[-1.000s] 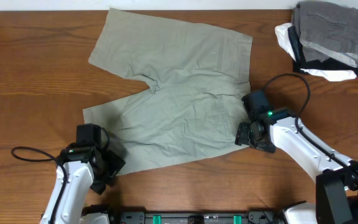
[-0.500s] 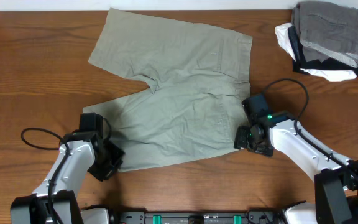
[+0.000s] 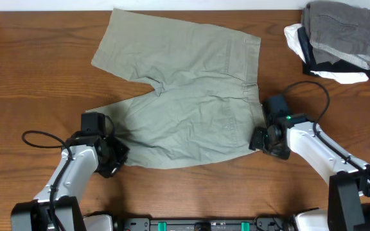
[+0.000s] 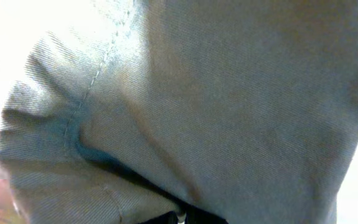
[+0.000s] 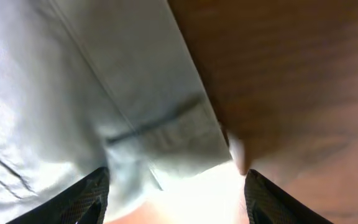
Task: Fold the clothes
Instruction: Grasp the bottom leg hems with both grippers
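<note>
The pale khaki-green shorts (image 3: 185, 109) lie flat on the wooden table (image 3: 31, 77), waistband to the right and both legs pointing left. My left gripper (image 3: 113, 157) sits at the near leg's hem corner and is shut on the cloth. In the left wrist view, bunched shorts fabric (image 4: 229, 93) fills the frame above the closed left gripper (image 4: 180, 218). My right gripper (image 3: 259, 138) stands open at the waistband's near corner. In the right wrist view, the shorts' waistband (image 5: 142, 93) with a belt loop (image 5: 160, 121) lies between the spread fingers of the right gripper (image 5: 178, 186).
A stack of folded garments (image 3: 339, 38), grey over black and white, sits at the back right corner. A black cable (image 3: 37, 138) loops in the air left of my left arm. Another cable (image 3: 313, 96) arcs above my right arm.
My left gripper moved in over the near leg's hem and shut on it, bunching that corner inward. My right gripper shifted slightly right along the waistband and stayed open.
</note>
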Robot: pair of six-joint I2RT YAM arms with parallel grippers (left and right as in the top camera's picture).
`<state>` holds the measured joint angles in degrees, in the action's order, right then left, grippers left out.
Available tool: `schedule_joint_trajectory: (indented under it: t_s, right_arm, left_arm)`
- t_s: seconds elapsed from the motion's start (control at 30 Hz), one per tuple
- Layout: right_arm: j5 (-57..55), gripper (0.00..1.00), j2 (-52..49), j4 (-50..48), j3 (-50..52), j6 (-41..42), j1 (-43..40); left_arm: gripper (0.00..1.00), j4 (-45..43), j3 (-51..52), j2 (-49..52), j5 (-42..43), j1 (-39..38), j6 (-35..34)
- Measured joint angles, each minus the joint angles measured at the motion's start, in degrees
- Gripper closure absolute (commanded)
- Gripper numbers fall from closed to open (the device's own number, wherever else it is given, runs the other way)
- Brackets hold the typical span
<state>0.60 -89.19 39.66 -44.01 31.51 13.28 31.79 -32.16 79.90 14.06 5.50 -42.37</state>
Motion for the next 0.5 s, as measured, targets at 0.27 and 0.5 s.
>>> schedule_joint_trajectory:
  t_s: [0.27,0.5]
  right_arm:
    - [-0.63,0.40,0.00,-1.92,0.00,-1.09,-0.52]
    - [0.09,0.43,0.00,-5.25,1.40,-1.18,-0.52]
  left_arm:
    - [0.94,-0.39,0.04,0.02,0.15,0.00,0.00]
    - [0.94,-1.01,0.04,0.04,0.17,0.00,0.00]
